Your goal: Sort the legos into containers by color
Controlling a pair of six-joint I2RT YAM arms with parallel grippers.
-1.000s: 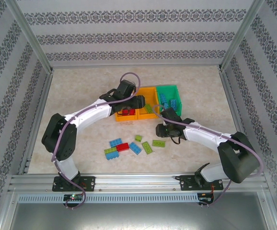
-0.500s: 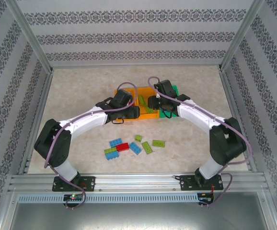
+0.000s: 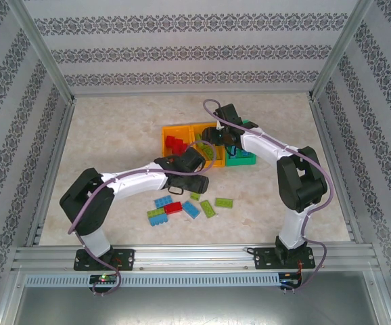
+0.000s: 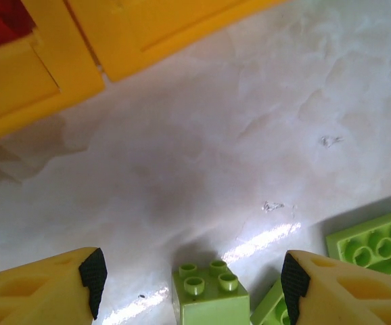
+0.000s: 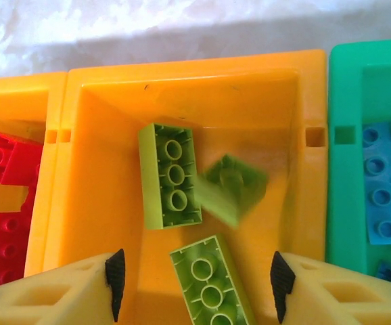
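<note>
The containers are an orange bin (image 3: 171, 143) with red legos (image 5: 6, 159), a middle orange bin (image 5: 182, 81) and a green bin (image 3: 240, 160) with blue legos (image 5: 385, 196). My right gripper (image 5: 195, 277) hangs open over the middle bin (image 3: 208, 157). Two light green bricks (image 5: 170, 175) lie in that bin, and a third, blurred one (image 5: 233, 188) is loose below the jaws. My left gripper (image 4: 194, 284) is open low over the table, a small light green brick (image 4: 209, 291) between its fingers, untouched. From above, the left gripper (image 3: 199, 183) is near the loose legos (image 3: 182, 206).
Loose bricks on the table in front of the bins: blue (image 3: 162, 202), red (image 3: 174, 208), green (image 3: 224, 202). Another green brick (image 4: 378, 240) lies just right of the left gripper. Metal frame rails and patterned walls bound the table (image 3: 114, 135).
My right arm went from the table to the middle orange bin, and its jaws opened, letting a green brick go. My left arm drew back from the bins down to the loose bricks.
</note>
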